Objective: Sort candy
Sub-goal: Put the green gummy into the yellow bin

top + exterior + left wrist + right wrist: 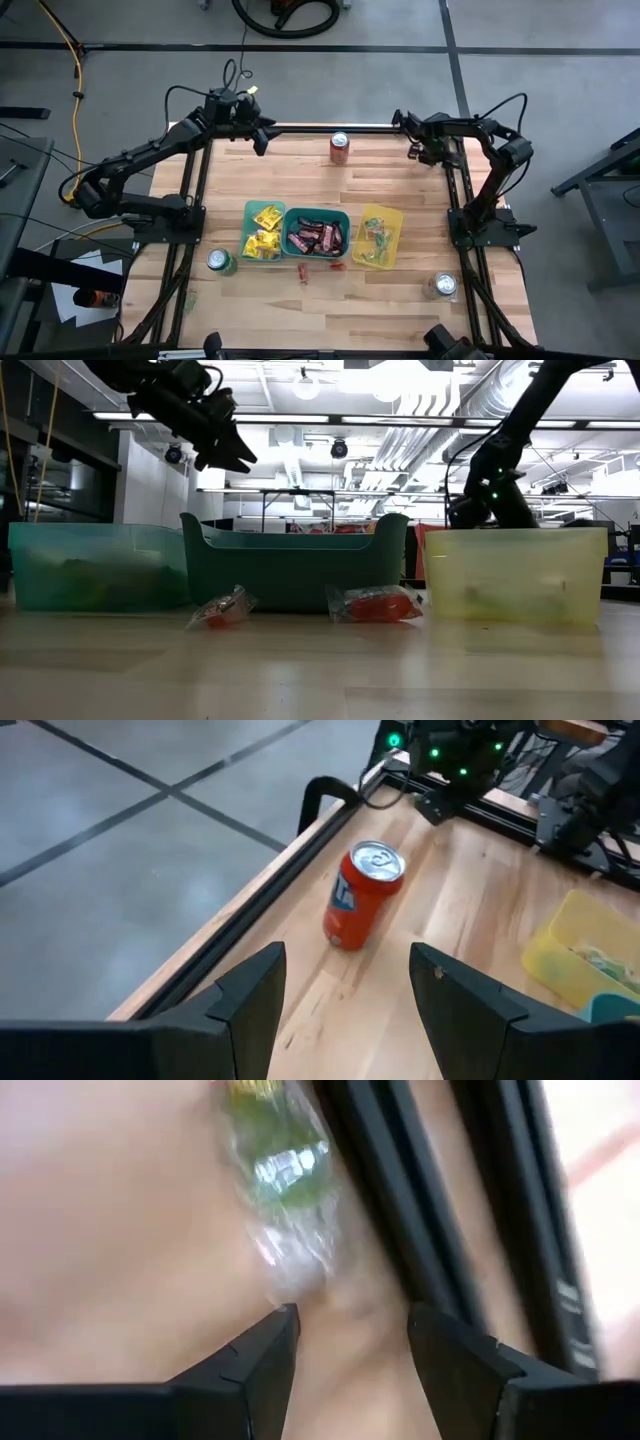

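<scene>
The left gripper hung at the table's eleven o'clock corner, raised above the wood, its fingers spread with nothing between them. Its wrist camera looked across at the red soda can, which stood upright near the far edge at twelve o'clock; the can seemed to be clutter rather than a thing to sort.

At the table's centre three bins sat side by side, apparently one per kind of sweet. The light teal bin, at nine o'clock of the group, held the yellow packets. The dark teal bin in the middle held the brown-red bars. The yellow bin, at three o'clock, held clear-wrapped sweets. Two red-tinted sweets lay loose on the wood just at six o'clock of the middle bin, so the sorting looked nearly but not wholly finished.

A green can stood at seven o'clock of the bins, and a silver-topped can at about four o'clock.

The right gripper hovered at the one o'clock corner, jaws parted and empty, directly over a clear green-tinted sweet lying on the wood beside the frame rail. I judged this stray sweet to be its next pick, destined for the yellow bin.
</scene>
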Tool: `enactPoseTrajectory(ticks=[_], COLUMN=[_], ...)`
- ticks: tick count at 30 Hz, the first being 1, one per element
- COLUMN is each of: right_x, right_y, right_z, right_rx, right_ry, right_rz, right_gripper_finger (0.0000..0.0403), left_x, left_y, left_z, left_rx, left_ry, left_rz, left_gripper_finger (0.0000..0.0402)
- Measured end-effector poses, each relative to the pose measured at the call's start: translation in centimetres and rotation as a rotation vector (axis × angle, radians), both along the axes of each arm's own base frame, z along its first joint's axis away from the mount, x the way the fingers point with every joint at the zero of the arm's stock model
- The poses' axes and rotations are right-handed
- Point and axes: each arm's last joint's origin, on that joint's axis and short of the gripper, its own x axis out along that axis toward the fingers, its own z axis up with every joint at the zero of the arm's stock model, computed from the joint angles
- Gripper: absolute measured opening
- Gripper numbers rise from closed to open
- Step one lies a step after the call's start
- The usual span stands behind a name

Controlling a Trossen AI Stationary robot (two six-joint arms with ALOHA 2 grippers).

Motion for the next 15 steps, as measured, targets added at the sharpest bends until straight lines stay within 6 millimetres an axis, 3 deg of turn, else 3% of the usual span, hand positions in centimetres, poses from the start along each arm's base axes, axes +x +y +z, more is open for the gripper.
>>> enactPoseTrajectory(ticks=[9, 15], right_x=[1.0, 4.3], right_y=[-0.3, -1.2], right_z=[0.3, 2.7], right_rx=[0.035, 0.034], right_ry=[-0.128, -0.290], right_rz=[0.060, 0.204], right_gripper_finger=[0.0190, 0.0190], left_x=[-0.1, 0.0], left_y=[0.1, 0.1], left_z=[0.1, 0.1], left_rx=[-0.006, -0.006], left_ry=[-0.010, -0.018], left_rz=[0.010, 0.014], left_gripper_finger=[0.0202, 0.0202])
